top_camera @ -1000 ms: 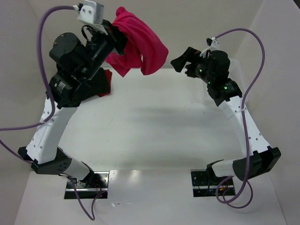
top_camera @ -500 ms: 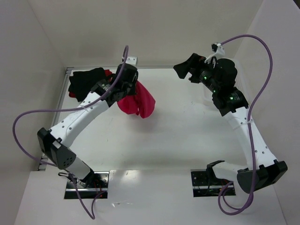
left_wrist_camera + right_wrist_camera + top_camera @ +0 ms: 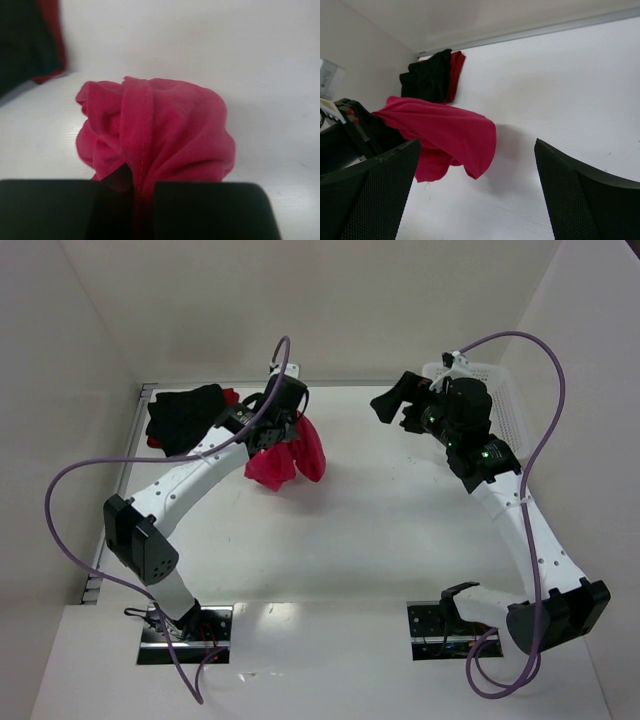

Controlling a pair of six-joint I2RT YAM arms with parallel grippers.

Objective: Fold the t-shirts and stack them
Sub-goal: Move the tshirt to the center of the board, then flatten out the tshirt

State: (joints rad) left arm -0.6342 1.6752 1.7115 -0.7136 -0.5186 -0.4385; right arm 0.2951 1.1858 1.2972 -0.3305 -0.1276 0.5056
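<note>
White flat table (image 3: 380, 530) carries everything. White perforated plastic basket (image 3: 510, 405) sits far right, behind the right arm.

Far-left corner: compact black folded cloth t-shirt (image 3: 185, 415) lies on a darker red cloth t-shirt (image 3: 456, 67), whose red edge shows at its side. Reads as the stack.

Bright crimson-pink cloth t-shirt (image 3: 290, 452) hangs bunched from the left gripper (image 3: 142, 210), just right of the stack, over the far-left table. Can't tell if its lowest folds touch the surface.

Left claw is clenched on a pinch of the pink cloth. Right gripper (image 3: 392, 405) is spread wide and empty, hovering well apart to the right and facing the shirt.

Step, my read: two shirts done, the pink one is being brought out for folding.

Next move calls for a second hold: right claw takes a free hem or shoulder, both arms pull apart, then lay the shirt flat mid-table before any fold.
</note>
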